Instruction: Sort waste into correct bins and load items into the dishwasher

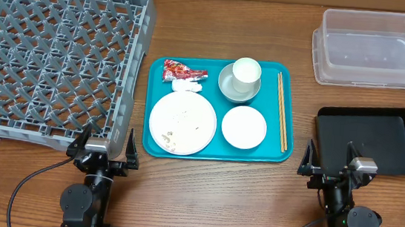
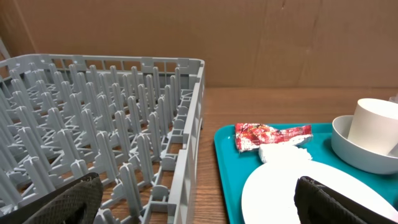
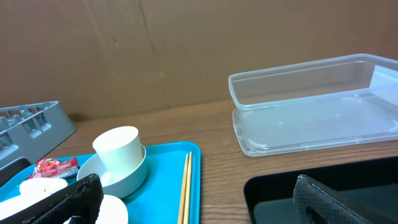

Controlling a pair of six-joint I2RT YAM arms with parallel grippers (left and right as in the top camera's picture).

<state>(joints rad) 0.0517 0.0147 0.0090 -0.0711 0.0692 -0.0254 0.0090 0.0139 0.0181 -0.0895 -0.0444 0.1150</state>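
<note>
nothing looks sorted so far: the gray dishwasher rack (image 1: 52,54), clear bin (image 1: 376,48) and black bin (image 1: 368,138) hold nothing, while the plate (image 1: 183,123), cup (image 1: 246,71), chopsticks (image 1: 282,110), red wrapper (image 1: 183,71) and napkin (image 1: 186,87) sit on the teal tray (image 1: 213,153) on the desk (image 1: 210,185). the left end effector (image 1: 105,146) and right end effector (image 1: 330,160) are spread wide, gripping nothing. the wrapper's print is unreadable.

Overhead looks straight down; both wrist views sit low, apparently facing forward — sharing the tray (image 1: 213,152).
</note>
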